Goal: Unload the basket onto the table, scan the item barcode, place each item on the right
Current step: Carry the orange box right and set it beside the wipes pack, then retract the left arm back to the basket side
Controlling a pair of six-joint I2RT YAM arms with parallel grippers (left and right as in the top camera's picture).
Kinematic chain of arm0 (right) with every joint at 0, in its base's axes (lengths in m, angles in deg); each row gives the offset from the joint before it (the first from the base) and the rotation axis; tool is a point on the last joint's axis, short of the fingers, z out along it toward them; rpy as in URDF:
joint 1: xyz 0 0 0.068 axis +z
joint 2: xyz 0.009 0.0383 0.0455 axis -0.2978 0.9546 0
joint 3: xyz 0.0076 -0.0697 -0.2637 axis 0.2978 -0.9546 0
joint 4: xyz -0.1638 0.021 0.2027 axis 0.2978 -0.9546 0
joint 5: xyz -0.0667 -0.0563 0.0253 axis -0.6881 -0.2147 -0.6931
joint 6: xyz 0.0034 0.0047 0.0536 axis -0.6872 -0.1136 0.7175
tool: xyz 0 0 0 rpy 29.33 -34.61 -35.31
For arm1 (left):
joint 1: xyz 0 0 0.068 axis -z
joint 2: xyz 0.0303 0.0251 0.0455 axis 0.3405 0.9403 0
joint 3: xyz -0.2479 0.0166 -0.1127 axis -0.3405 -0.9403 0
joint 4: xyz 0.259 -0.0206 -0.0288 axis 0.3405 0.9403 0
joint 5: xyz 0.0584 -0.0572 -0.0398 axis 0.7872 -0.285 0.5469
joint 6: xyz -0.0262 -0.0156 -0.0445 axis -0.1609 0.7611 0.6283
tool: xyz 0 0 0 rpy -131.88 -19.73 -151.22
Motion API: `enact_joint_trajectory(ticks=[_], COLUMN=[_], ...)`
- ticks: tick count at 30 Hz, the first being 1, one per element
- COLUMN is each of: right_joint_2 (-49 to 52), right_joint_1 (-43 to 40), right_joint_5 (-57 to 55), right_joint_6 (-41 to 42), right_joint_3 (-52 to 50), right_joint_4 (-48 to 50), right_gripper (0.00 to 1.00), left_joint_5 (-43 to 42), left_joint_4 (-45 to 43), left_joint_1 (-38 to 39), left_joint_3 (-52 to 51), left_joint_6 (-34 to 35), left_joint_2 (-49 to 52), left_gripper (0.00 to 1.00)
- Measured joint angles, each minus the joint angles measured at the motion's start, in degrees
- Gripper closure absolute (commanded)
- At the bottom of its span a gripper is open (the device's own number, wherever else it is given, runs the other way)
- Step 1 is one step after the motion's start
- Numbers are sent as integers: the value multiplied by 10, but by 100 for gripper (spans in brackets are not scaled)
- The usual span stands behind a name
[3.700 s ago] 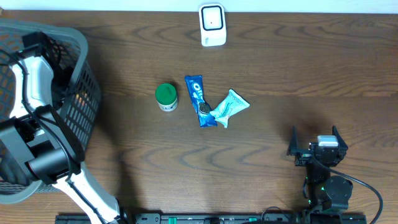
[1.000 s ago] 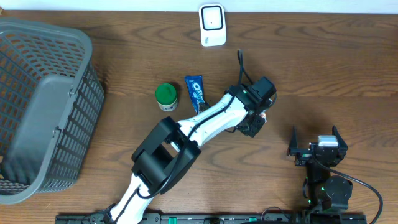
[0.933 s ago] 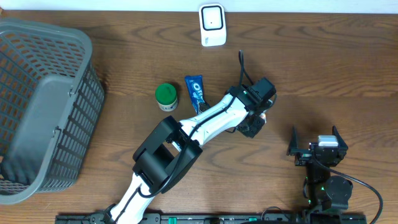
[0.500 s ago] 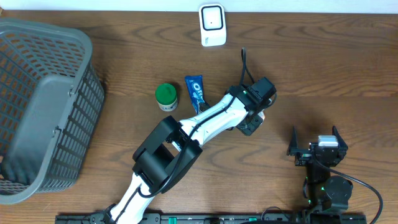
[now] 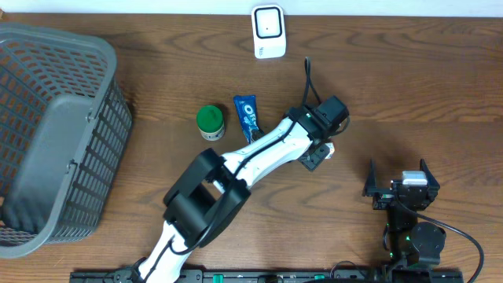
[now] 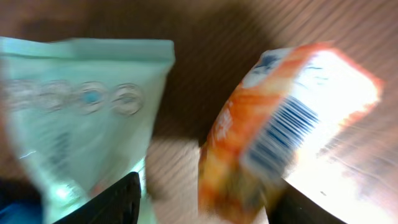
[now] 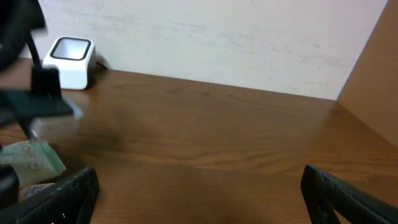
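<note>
My left fingers (image 6: 118,198) stand apart with the orange snack packet (image 6: 292,124) between them, its barcode facing the wrist camera. A strip of tabletop (image 6: 249,37) shows between the packet and one finger, and a mint-green pouch (image 6: 74,106) lies just beside it at 9 o'clock. From overhead the packet sits under that wrist near the middle of the tabletop, at about 5 o'clock from the white scanner (image 5: 268,31) and well apart from it. My right fingers (image 7: 348,194) are spread wide, holding nothing.

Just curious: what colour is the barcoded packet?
Orange packet, white barcode patch; best in left wrist view.
</note>
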Motion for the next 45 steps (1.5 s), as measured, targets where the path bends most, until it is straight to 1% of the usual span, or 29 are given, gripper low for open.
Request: enact_joint_trajectory(ticks=[4,8,9,10,15,20,27,33,39,45], right_joint_2=[0,0,0,0,0,0,0,0,0,0], right_joint_1=[0,0,0,0,0,0,0,0,0,0], right_joint_5=[0,0,0,0,0,0,0,0,0,1], right_joint_6=[0,0,0,0,0,0,0,0,0,2], right_joint_3=[0,0,0,0,0,0,0,0,0,0], right_joint_4=[0,0,0,0,0,0,0,0,0,0], right_gripper=[1,1,1,1,1,1,1,1,1,1], left_joint_5=[7,11,13,18,73,152,204,215,217,217], left_joint_4=[14,12,8,1,-35,-83,-91,-90,-89,-81], left_joint_1=[0,-3,-4,-7,-34,-95,-204,-286,-350,-403], left_joint_3=[0,0,0,1,2,3,3,3,3,3], left_joint_6=[-6,-7,-7,-7,-8,-8,-8,-8,-8,-31], left_joint_2=[-73,-167,-190,-211,-306,-411,-520,-558,-577,-583], left_gripper=[29,27,26,22,13,11,11,11,10,10])
